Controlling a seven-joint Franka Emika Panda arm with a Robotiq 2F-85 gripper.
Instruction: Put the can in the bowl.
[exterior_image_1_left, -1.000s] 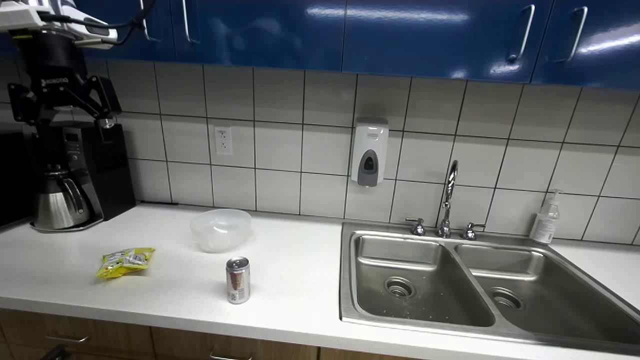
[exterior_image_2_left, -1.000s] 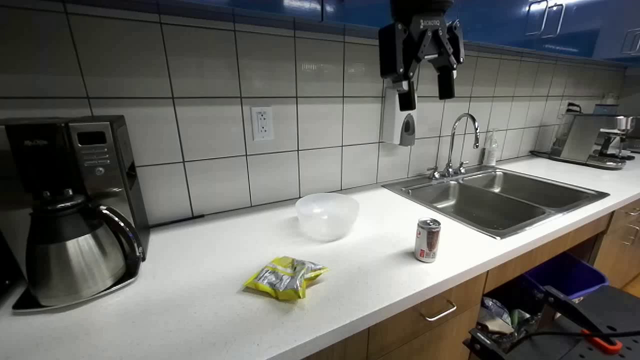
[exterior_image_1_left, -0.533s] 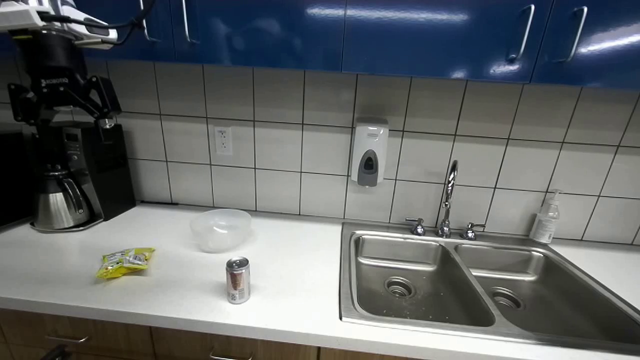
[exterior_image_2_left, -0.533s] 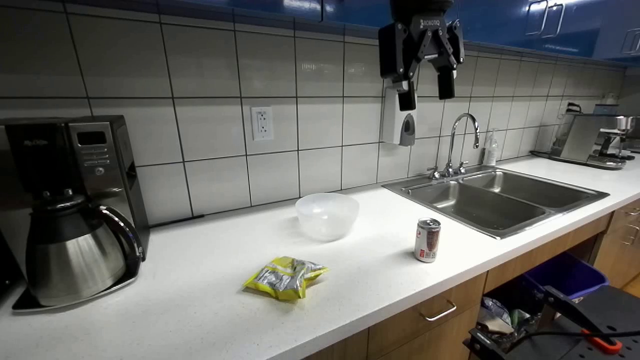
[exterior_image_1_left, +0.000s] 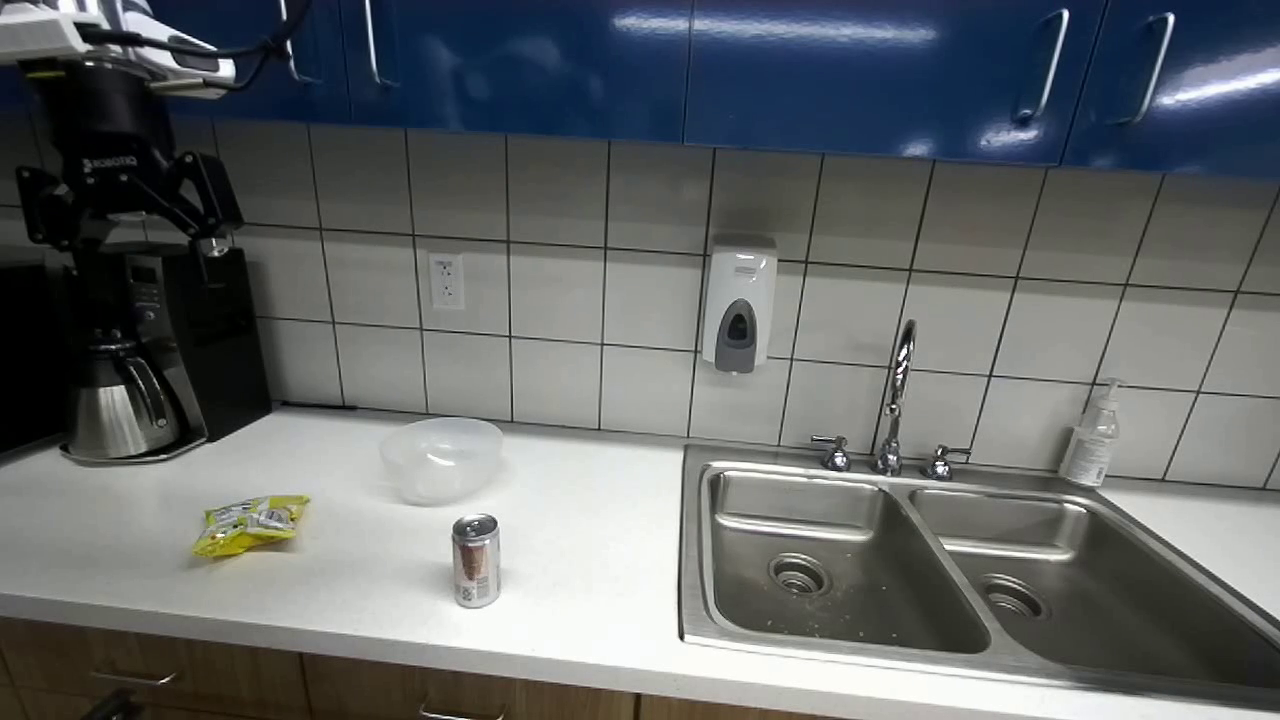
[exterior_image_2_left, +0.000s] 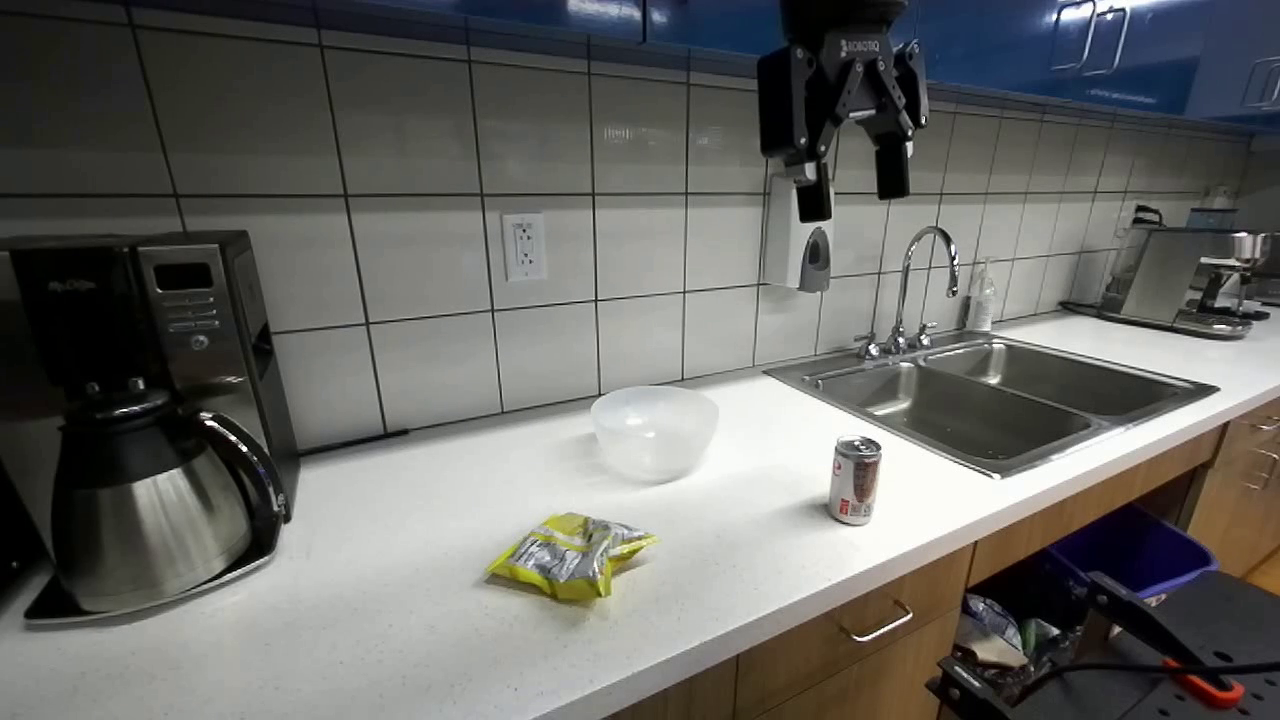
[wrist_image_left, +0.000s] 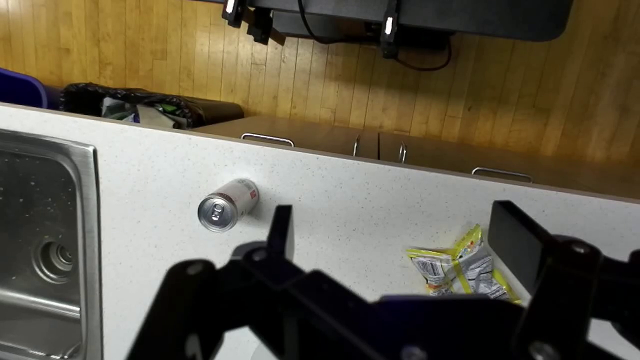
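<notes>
The hand (exterior_image_2_left: 854, 195) gapes, higher than cylindrical can (exterior_image_2_left: 854, 482) and translucent bowl (exterior_image_2_left: 655, 435).

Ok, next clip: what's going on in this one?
A robot's gripper hangs open above a kitchen counter, holding nothing. The can stands upright on the counter, apart from the bowl, which sits nearer the tiled wall. A yellow packet lies on the counter too. The task is to put the can in the bowl, and that is not yet done.
</notes>
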